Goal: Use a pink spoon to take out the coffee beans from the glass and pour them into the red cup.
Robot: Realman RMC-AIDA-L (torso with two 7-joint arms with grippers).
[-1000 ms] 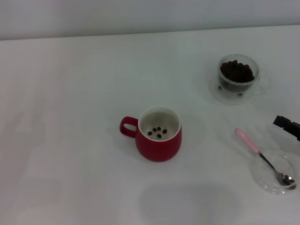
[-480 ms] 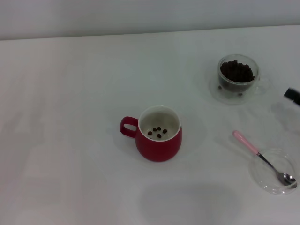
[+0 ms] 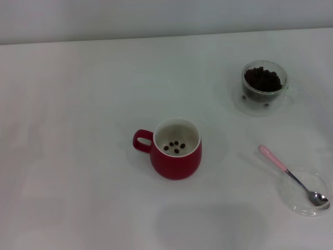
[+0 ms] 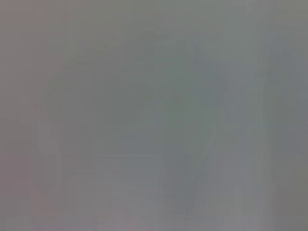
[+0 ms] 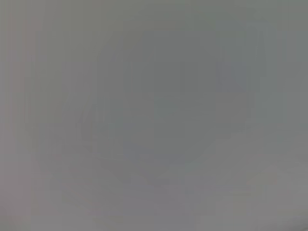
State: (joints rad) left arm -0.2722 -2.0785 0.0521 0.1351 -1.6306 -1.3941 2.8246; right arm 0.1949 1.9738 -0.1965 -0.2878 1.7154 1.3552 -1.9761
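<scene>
Pink spoon (image 3: 291, 175) rests bowl-down in clear dish (image 3: 306, 191); neither arm shows.

Head camera overlooking the white table (image 3: 78, 156).
You are looking down at it from above; both wrist views are showing only grey blur, sharing nothing.

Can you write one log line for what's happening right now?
arms: out of view | spoon: bowl in clear dish | red cup: few beans | glass: full
</scene>
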